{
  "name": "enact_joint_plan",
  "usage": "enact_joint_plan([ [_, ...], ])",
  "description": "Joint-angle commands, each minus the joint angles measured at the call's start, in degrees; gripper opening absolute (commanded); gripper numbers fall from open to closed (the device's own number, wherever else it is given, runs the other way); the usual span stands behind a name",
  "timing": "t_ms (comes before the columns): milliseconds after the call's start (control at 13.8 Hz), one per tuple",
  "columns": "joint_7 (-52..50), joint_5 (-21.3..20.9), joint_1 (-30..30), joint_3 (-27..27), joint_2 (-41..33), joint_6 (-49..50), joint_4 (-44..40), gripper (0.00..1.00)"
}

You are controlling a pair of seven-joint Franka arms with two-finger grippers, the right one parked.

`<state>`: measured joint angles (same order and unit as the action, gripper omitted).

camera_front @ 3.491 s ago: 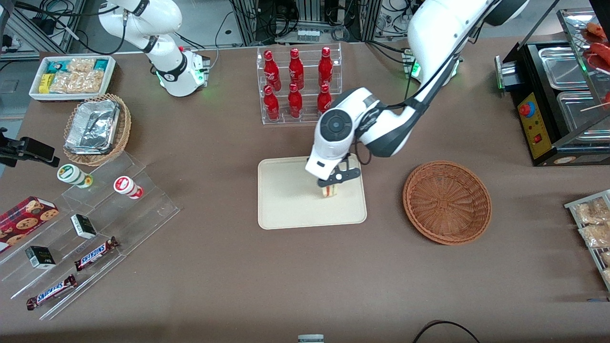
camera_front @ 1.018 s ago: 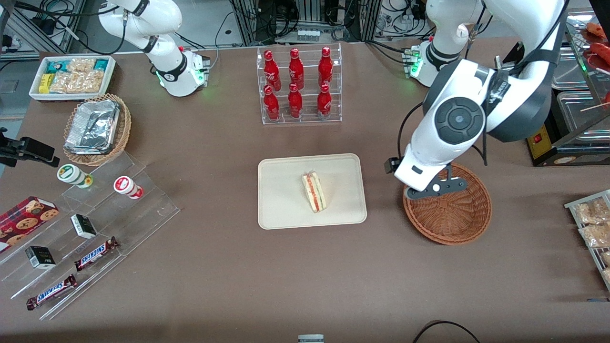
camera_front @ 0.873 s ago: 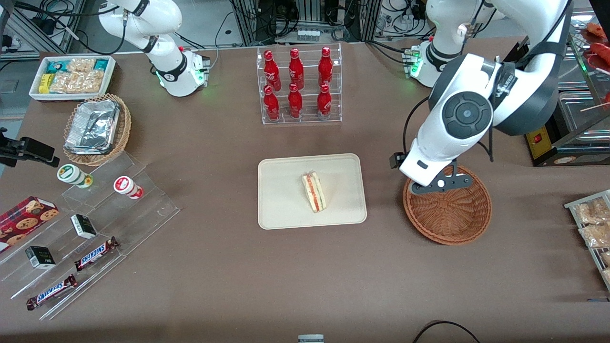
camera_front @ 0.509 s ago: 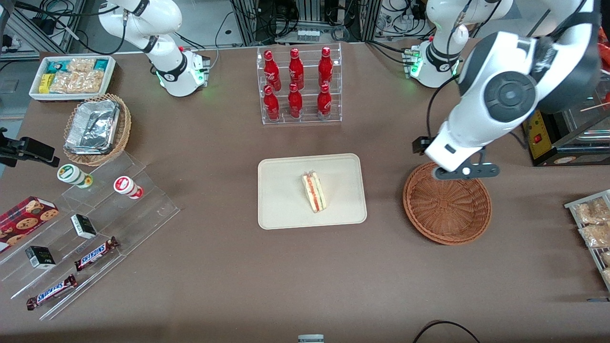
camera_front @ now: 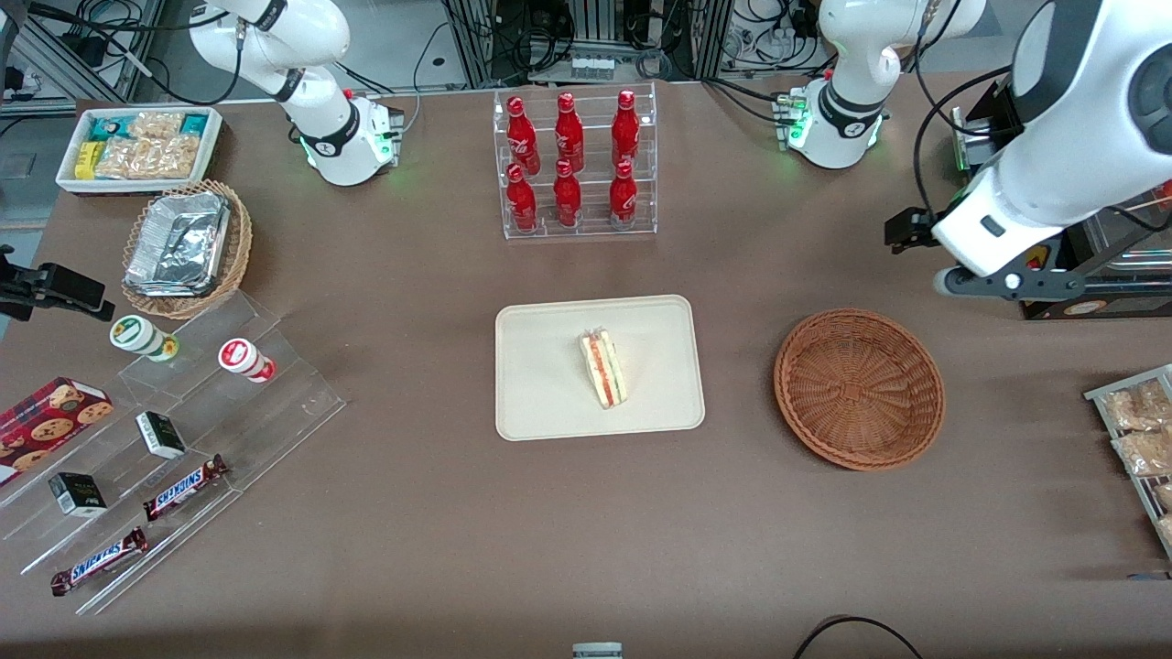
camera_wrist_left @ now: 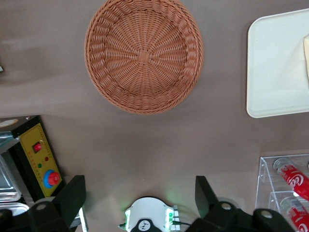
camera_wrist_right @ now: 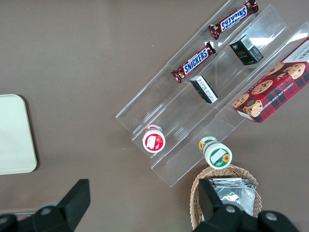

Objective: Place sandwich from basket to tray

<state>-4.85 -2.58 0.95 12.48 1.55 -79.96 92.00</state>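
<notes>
The sandwich [camera_front: 603, 369] lies on its side on the cream tray [camera_front: 540, 375], with its red, orange and green filling edge facing up. Beside the tray, toward the working arm's end, the reddish-brown wicker basket [camera_front: 859, 389] holds nothing. My gripper [camera_front: 1005, 283] hangs high above the table, farther from the front camera than the basket and close to the black machine. The left wrist view shows the fingers [camera_wrist_left: 71, 197] wide apart with nothing between them, and the gripper [camera_wrist_left: 140, 195] open. It looks down on the basket [camera_wrist_left: 144, 54], the tray [camera_wrist_left: 275, 63] and a sliver of sandwich [camera_wrist_left: 306, 54].
A black machine with a red button [camera_front: 1030, 243] stands next to my gripper. A clear rack of red bottles [camera_front: 572, 165] stands farther back than the tray. Snack packets [camera_front: 1140, 430] lie at the working arm's end; a stepped acrylic display [camera_front: 165, 430] and foil basket [camera_front: 188, 247] at the parked arm's.
My gripper has let go of the sandwich, which now lies on the tray. It then crossed over the basket, rising and moving toward the working arm's end near the black machine.
</notes>
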Motion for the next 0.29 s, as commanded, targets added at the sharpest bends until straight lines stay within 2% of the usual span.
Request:
enact_joint_plan([
  [0,3.78,0.91,-1.39,-2.80,-2.25,0.94,1.17,1.00],
  [218,6.87,0.91,-1.56,-5.36,-2.86,1.29,1.08,1.00],
])
